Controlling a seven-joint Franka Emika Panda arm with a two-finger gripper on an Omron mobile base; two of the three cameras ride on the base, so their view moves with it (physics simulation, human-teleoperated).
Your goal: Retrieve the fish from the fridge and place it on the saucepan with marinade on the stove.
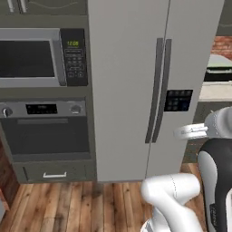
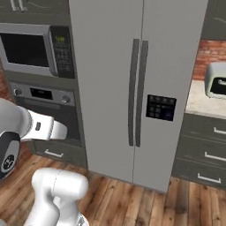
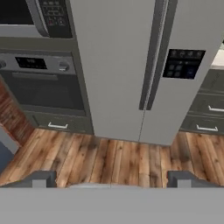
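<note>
Fingers spread wide apart at the bottom of the hand view, gripping nothing, hovering over the wooden floor. White arm seen rising at the lower right of the left base view. Beyond the floor, fridge standing tall at frame centre, both doors shut, its two long dark handles side by side along the middle seam, a dark control panel on the right door. Fish not visible with the doors shut. Left of the fridge, oven low and microwave above it. Far right, pale desk carrying a toaster oven against a brick wall.
</note>
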